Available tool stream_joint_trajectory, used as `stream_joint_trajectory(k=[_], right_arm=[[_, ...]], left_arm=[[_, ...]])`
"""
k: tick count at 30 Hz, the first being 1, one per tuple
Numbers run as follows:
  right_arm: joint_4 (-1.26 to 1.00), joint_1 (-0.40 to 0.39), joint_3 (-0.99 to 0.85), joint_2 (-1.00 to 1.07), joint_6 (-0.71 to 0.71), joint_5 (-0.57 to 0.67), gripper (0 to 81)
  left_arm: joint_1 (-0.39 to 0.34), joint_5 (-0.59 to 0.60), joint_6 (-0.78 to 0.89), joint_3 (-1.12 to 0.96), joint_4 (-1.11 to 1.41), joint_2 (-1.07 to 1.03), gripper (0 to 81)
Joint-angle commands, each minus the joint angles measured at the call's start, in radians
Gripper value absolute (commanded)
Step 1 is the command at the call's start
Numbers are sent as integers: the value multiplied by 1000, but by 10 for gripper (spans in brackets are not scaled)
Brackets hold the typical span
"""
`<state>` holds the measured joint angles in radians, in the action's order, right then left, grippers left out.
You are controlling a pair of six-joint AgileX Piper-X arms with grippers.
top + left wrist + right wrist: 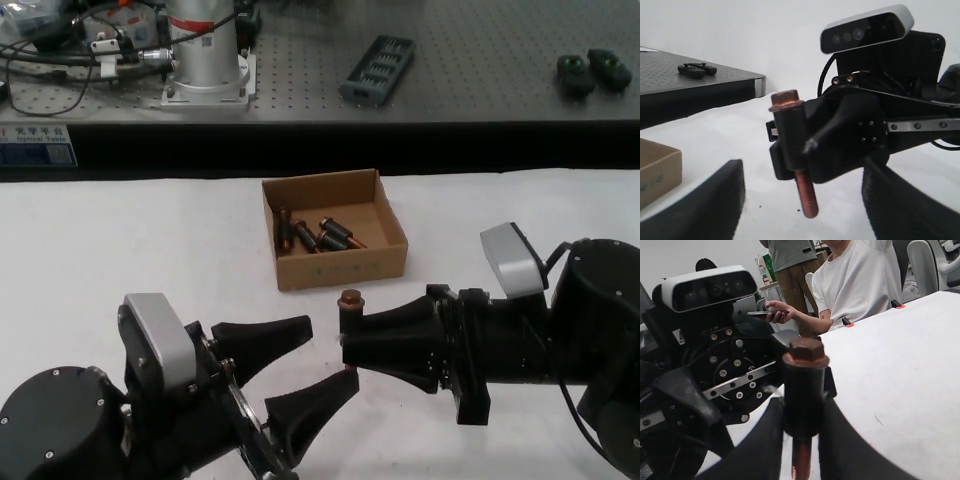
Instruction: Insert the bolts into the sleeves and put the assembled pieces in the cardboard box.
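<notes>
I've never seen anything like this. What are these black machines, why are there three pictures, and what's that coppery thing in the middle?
These are two robot arms at a white bench. The high view looks down from behind them. Each of the other two pictures comes from a camera on one arm's wrist, looking along its own fingers. The right gripper has its fingers shut on a dark sleeve with a copper-coloured bolt pushed through it, held upright just above the bench. The left gripper faces it with its fingers open, holding nothing. Farther back on the bench, a cardboard box holds several similar pieces lying down.
</notes>
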<state>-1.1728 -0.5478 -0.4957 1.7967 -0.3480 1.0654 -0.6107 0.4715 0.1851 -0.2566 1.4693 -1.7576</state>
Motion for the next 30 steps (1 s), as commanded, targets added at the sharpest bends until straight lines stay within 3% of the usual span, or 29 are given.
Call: stream_joint_trajectory(k=[1,4,6,9,11,12,18,21,25,27,30], right_arm=[[-16,5,-8,-13,-10,15,66],[-17,17,-8,-33,-103,-18,66],[-17,30,-8,-68,-150,-24,66],[24,45,-6,-145,-198,-41,66],[109,46,-6,-199,-185,-92,66],[174,46,-6,-230,-159,-135,66],[621,27,-28,-421,90,-503,66],[783,21,-73,-494,107,-666,66],[972,21,-180,-520,94,-718,66],[1095,21,-249,-517,133,-725,66],[1258,9,-351,-517,214,-838,66]], left_arm=[[-1,-73,-93,0,-24,1,491],[-1,-137,-140,4,-29,1,440],[-1,-182,-140,21,19,5,362],[-1,-272,-150,67,84,22,192],[-1,-372,-170,86,84,56,42],[-1,-440,-171,97,84,79,4],[-9,-614,-164,177,84,268,0],[-37,-710,-171,235,84,422,0],[-80,-775,-199,257,51,635,0],[-110,-775,-185,257,-55,729,0],[-169,-775,-177,257,-271,888,6]])
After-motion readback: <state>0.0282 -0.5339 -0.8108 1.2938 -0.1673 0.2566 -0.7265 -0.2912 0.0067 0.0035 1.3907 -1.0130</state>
